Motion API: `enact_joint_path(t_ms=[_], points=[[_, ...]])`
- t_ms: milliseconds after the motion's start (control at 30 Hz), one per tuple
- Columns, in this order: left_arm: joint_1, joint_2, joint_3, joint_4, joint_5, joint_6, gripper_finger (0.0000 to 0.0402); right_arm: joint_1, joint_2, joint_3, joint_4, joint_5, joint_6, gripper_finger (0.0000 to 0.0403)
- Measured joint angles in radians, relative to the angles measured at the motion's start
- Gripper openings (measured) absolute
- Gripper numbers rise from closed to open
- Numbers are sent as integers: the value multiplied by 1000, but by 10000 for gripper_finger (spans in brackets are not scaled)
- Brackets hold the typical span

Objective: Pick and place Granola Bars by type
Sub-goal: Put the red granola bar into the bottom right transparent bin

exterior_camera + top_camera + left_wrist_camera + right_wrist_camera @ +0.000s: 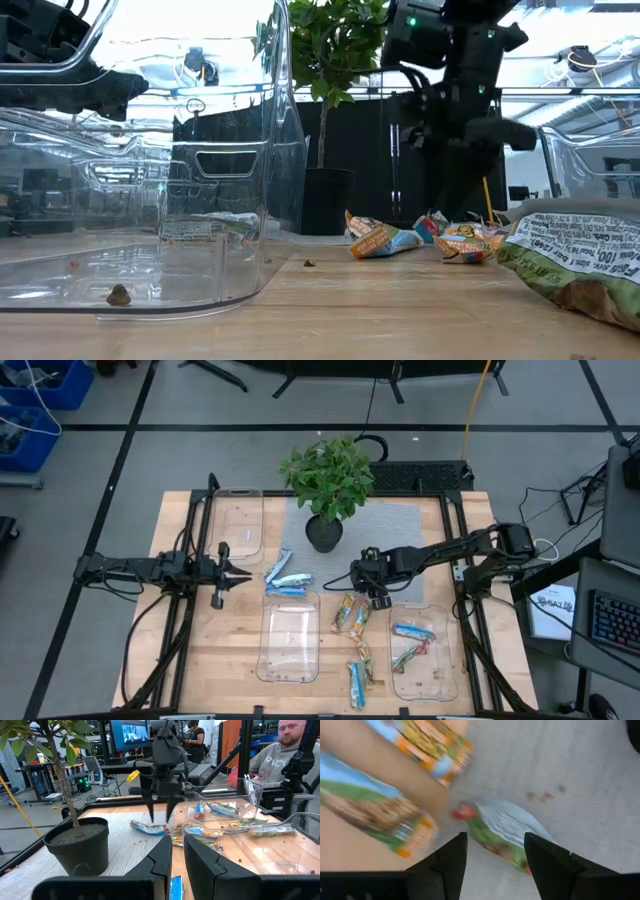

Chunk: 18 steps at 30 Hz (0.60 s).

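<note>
Open right end effector (pixel 495 852) over red-green bar (pixel 500 832)

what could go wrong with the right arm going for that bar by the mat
The right gripper, open, hangs over a red-green bar lying at the grey mat's edge. Two green-orange bars lie close beside it, so a finger may nudge or catch one. The bar lies askew between the fingers, so the grasp may slip.

**Workshop floor and desks around the table**

A grey floor (pixel 250 420) crossed by dark lines is seen around the wooden table (pixel 230 660). Blue bins (pixel 35 400) are stacked at one corner. Beyond the fingers, a lit monitor (pixel 132 732), desks and a seated person (pixel 280 755) are shown.
</note>
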Motion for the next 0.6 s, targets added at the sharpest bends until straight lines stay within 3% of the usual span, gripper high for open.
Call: enact_joint_path(t_ms=[167,600], points=[[0,0,0,1,0,0,58,9,6,0,36,-73,44,187],[0,0,0,-1,0,0,58,-42,40,-26,61,-44,28,187]])
